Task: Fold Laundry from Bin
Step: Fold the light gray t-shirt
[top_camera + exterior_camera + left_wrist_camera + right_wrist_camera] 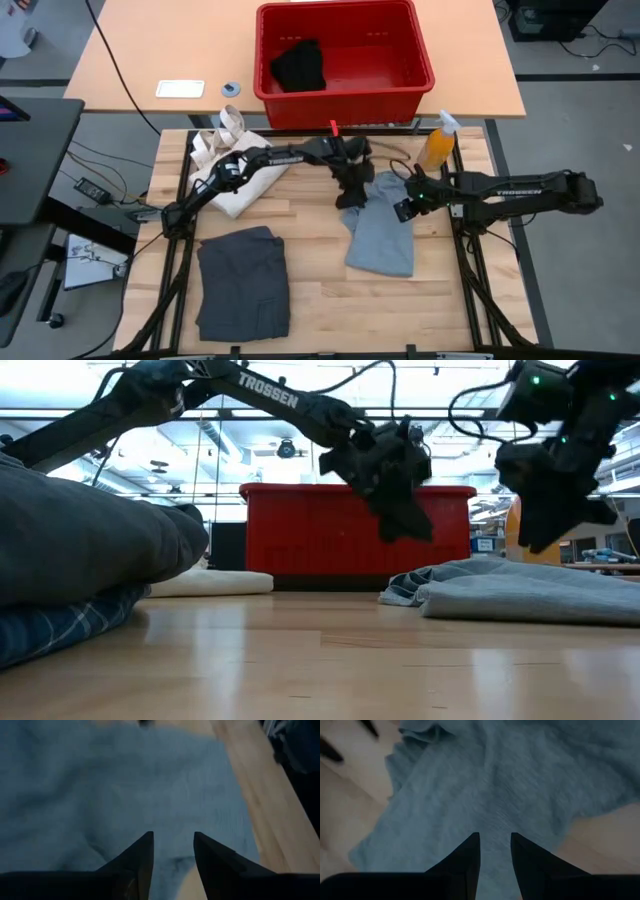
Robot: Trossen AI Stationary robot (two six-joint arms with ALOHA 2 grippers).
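A light grey piece of laundry point(382, 240) lies crumpled and flat on the wooden table, right of centre; it also shows in the low view point(520, 588). My left gripper point(352, 195) hovers open over its far left end point(125, 785), slanting down. My right gripper point(405, 208) hovers open over its far right part point(510, 775). Both stand clear above the cloth in the low view. A folded dark grey piece point(243, 280) lies near left, resting on a blue plaid piece point(50, 625). The red bin point(345, 98) at the far side holds a black piece point(298, 66).
A cream tote bag point(228, 165) lies at the far left of the table, under my left arm. An orange spray bottle point(437, 145) stands at the far right, close to my right arm. Bare wood shows between the two garments and along the near edge.
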